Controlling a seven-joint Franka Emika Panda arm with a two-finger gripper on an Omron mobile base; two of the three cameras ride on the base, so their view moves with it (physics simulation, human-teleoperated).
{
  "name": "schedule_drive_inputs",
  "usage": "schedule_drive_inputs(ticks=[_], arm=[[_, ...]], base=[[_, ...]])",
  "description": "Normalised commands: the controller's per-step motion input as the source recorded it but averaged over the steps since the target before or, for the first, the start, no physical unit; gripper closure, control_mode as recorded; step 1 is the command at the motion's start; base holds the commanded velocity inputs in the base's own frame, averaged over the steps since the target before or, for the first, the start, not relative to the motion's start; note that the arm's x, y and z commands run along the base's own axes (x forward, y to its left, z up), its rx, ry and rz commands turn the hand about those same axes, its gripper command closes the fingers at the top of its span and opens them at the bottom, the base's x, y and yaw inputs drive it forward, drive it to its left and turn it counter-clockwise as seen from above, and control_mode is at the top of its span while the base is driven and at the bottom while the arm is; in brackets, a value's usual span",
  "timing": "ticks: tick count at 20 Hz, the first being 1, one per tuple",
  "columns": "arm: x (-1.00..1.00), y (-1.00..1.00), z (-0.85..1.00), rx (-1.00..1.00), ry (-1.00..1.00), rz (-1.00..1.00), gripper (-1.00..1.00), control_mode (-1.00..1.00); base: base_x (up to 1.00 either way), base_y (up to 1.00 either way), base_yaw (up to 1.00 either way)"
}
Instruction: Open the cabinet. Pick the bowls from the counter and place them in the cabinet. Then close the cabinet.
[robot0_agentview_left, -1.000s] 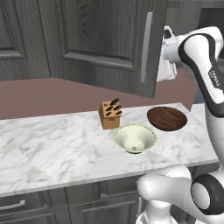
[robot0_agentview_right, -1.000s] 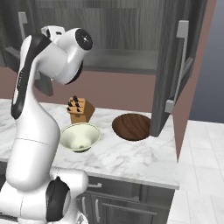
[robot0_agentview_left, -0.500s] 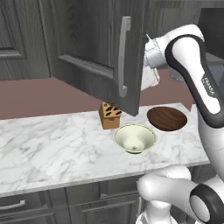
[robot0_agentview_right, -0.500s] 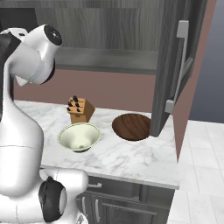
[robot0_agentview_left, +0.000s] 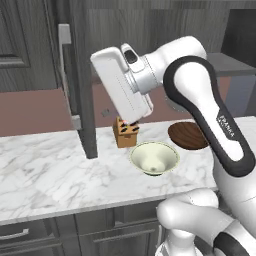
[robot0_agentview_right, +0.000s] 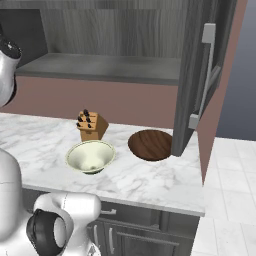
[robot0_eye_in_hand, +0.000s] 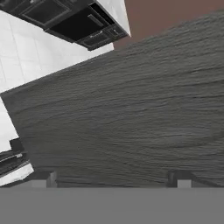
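Cabinet (robot0_agentview_right: 110, 45): both doors stand open now; a second ago the left door (robot0_agentview_left: 80, 75) was only partly swung, and it has since come round edge-on to the left base view, its bar handle (robot0_agentview_left: 67, 70) facing left. The right door (robot0_agentview_right: 197, 80) hangs open as before, above the brown bowl. Inside shelf bare grey.

Arm (robot0_agentview_left: 200, 100): has swung left and down since the earlier pictures; the white hand now hangs over the back of the worktop, just right of the left door's edge.

Worktop (robot0_agentview_left: 45, 175): white marble, unchanged; bowls and knife block lie where they lay a second ago.

Brown bowl (robot0_agentview_right: 150, 145): on the worktop, right of the cream bowl, under the right door's lower corner.

Cream bowl (robot0_agentview_left: 154, 158): on the worktop, just in front of the knife block, below and a little right of the hand.

Knife block (robot0_agentview_right: 91, 125): behind the cream bowl, just under the hand in the left base view.

Pincer (robot0_eye_in_hand: 113, 179): spread wide, nothing between the tips; the hand view looks close onto dark wood grain. Both bowls lie apart from it, lower down on the worktop.
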Motion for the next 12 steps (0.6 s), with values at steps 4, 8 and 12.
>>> schedule_drive_inputs(ticks=[4,8,12], arm=[[-0.27,1.0,0.0,0.1,0.0,0.05,-1.0,-1.0],[0.0,0.84,0.0,0.1,-0.05,-0.01,-1.0,-1.0],[-0.25,-0.17,0.09,0.01,-0.04,-0.16,-1.0,-1.0]], base=[[0.0,0.0,0.0],[0.0,0.0,0.0],[0.0,0.0,0.0]])
